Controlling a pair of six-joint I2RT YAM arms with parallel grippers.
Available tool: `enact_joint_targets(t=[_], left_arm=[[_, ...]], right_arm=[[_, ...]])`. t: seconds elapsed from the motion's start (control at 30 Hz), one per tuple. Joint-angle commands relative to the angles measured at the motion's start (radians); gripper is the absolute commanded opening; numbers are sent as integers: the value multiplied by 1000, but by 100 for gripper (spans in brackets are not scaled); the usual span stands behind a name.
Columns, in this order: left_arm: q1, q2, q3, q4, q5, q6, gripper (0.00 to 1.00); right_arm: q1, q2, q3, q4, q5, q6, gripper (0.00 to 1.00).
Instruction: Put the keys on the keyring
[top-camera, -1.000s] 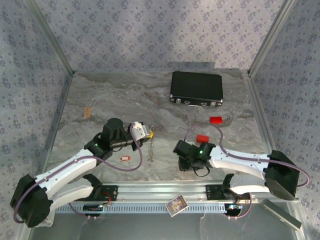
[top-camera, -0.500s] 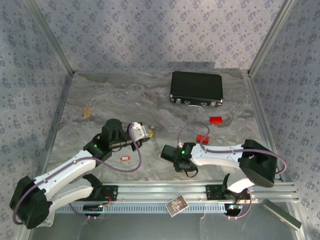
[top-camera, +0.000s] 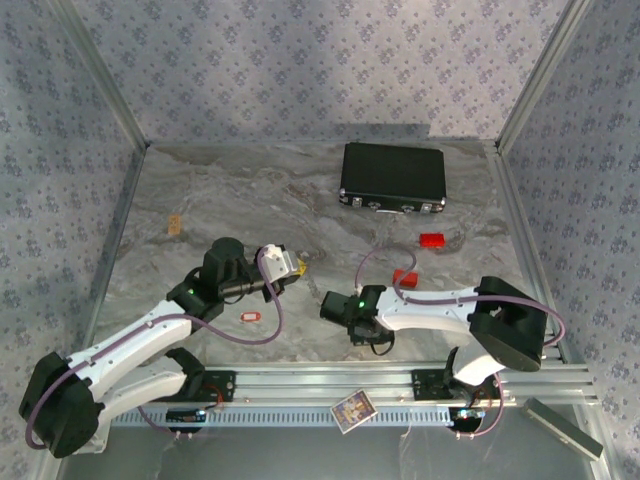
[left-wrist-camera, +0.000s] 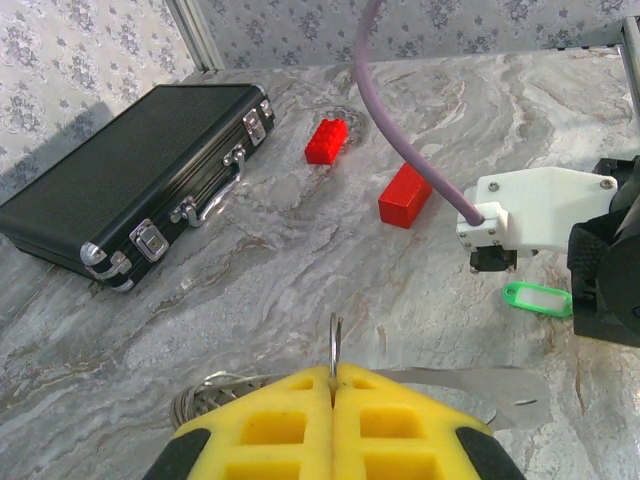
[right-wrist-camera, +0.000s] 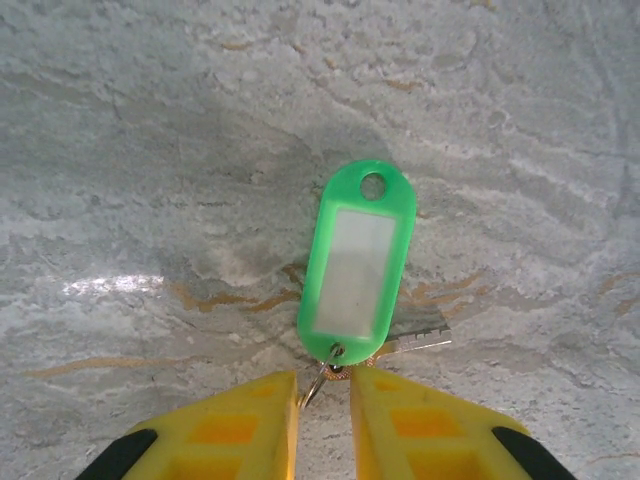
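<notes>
No legible text, number or brand can be read in any view; the green key tag (right-wrist-camera: 356, 262) carries a blank pale insert; the small card (top-camera: 352, 410) at the front rail bears print too small to read.

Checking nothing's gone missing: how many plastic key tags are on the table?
2. A red tag lies on the table beside the left arm; a green tag lies just ahead of the right claw. More may be hidden under the arms.
</notes>
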Motion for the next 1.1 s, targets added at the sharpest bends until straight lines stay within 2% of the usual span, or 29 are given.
enact_joint_targets(t=[0.0,0.37,0.57,0.8,1.07], left_arm=[[-5,-16,6,48,7,14,0],[-5,-16,11,50,5,15,0],[-6,-15,13,47,6,17,0],[-5,-13,15,48,5,18,0],[-6,-12,14,48,15,18,0]], right_arm=[[3,3,27,-65,41,9,18],[2,14,28,-68,37,-1,13],[-4,15,27,-74,31,-5,6],[-12,17,24,-60,18,-16,10],[-17,23,23,-58,16,-19,10]])
